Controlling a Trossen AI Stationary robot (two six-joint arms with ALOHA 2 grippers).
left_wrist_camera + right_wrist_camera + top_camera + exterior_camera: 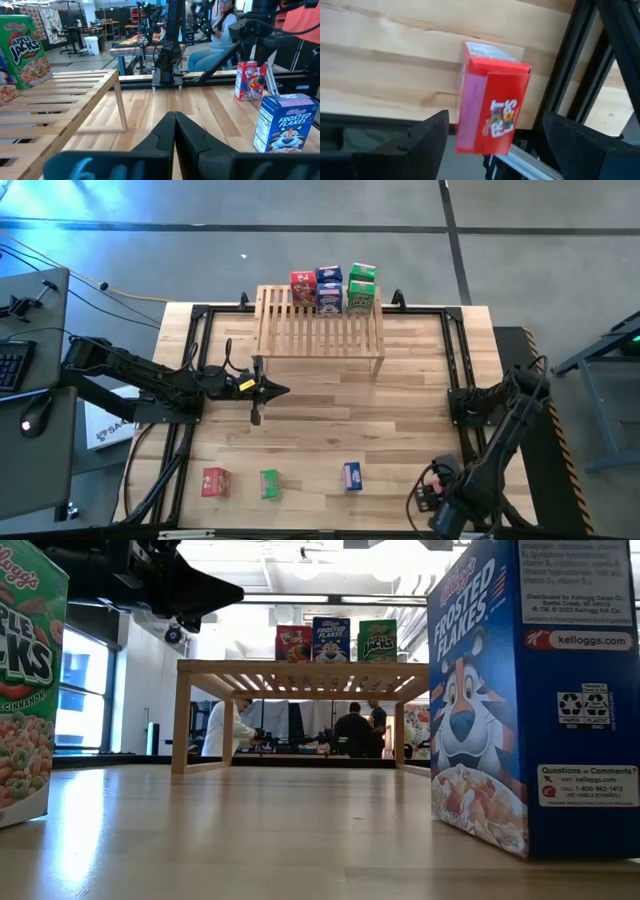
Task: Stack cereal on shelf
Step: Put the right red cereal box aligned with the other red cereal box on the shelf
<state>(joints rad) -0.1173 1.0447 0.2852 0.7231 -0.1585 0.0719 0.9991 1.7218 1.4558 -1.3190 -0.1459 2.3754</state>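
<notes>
From above, the left gripper (283, 390) hovered over the table (400, 420) just in front of the shelf's near left leg, its dark fingers (172, 131) pressed together on nothing. On the near strip of the table stood three loose cereal boxes in a row: a red box (215, 481), a green box (269, 483) just beside it, and a blue box (352, 475) well apart to their right. Farther back, the shelf (320, 330) stood at the far edge of the table, with boxes gathered on the right part of its rear edge: a red shelf box (303, 286), a blue shelf pair (329, 288) and a green shelf pair (361, 288), the latter two each standing one behind another. The level view showed red, blue and green fronts upright side by side on the slats.

At the table's near right corner, the right gripper (495, 145) hung with its fingers (427, 137) spread wide. Between them, in its wrist view, sat a red Froot Loops box (492, 112), tilted, with neither finger touching it; whether it rested on anything could not be told.
</notes>
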